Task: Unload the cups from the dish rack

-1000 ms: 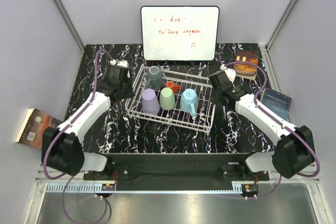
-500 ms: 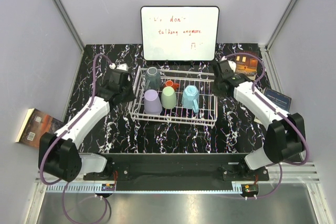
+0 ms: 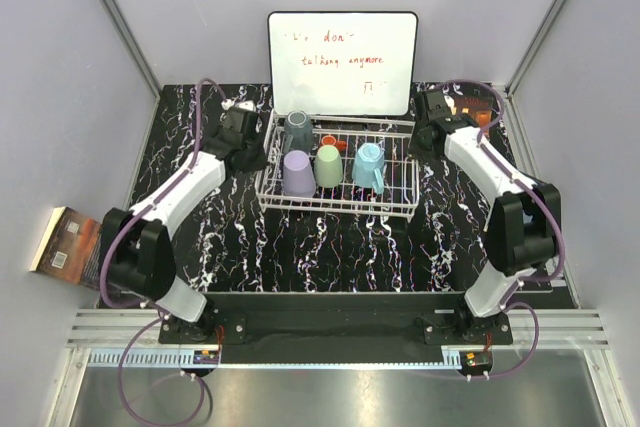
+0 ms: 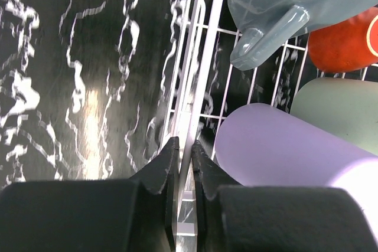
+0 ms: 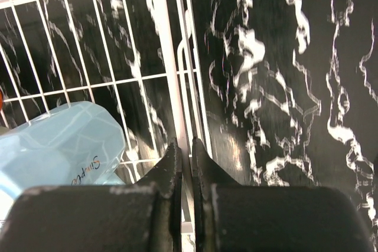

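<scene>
Dish rack [image 3: 335, 204] sits at 12 o'clock on the table [image 3: 330, 247], close in front of the whiteboard [image 3: 342, 62]. All five cups are inside it, none unloaded yet.

- Left gripper [image 3: 252, 152]: at the rack's 9 o'clock side, jaws pinched together on the rim wire.
- Right gripper [image 3: 425, 137]: at the 3 o'clock side, likewise clamped on a rim wire.

Risks (judgement):
- The wire is thin, so either pinch could slip.
- Uneven motion of the two arms would tilt the rack and topple the dark grey cup [image 3: 297, 132], lilac cup [image 3: 298, 172], pale green cup [image 3: 328, 165] or light blue mug [image 3: 368, 165].
- A push toward 12 o'clock could knock the whiteboard.

Hard to see:
- The orange cup [image 3: 329, 142] is mostly hidden among its neighbours.
- Wrist views crop every cup.
- Pad contact on the wire is masked by the finger bodies.
</scene>
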Controlling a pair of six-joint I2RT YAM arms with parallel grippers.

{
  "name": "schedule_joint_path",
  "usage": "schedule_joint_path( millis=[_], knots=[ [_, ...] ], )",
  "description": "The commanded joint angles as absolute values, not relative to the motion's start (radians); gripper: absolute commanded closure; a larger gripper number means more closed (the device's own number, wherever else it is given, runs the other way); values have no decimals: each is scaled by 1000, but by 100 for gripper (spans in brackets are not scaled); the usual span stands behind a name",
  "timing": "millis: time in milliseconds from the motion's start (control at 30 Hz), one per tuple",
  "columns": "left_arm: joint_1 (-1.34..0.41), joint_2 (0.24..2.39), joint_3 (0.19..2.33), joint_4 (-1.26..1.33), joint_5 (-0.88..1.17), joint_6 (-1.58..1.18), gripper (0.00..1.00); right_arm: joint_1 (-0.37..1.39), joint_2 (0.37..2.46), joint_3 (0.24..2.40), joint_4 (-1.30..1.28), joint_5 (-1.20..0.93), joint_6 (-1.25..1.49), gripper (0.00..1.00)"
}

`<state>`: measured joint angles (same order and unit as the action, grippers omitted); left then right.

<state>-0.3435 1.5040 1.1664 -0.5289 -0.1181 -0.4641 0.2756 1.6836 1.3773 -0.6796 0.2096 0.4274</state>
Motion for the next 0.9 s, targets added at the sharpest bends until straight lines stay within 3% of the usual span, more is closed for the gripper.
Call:
schedule_joint_path(
  millis=[0, 367, 867],
  knots=[
    [-341, 1635, 1264, -514, -121, -485, 100, 216, 1818, 1494, -658, 227, 512, 100],
    [-333, 1807, 1457, -522, -98, -509, 100, 187, 2023, 1701, -698, 190, 511, 100],
    [-327, 1790, 1443, -522, -117, -502, 100, 181, 2126, 1813, -710, 144, 519, 100]
  ],
)
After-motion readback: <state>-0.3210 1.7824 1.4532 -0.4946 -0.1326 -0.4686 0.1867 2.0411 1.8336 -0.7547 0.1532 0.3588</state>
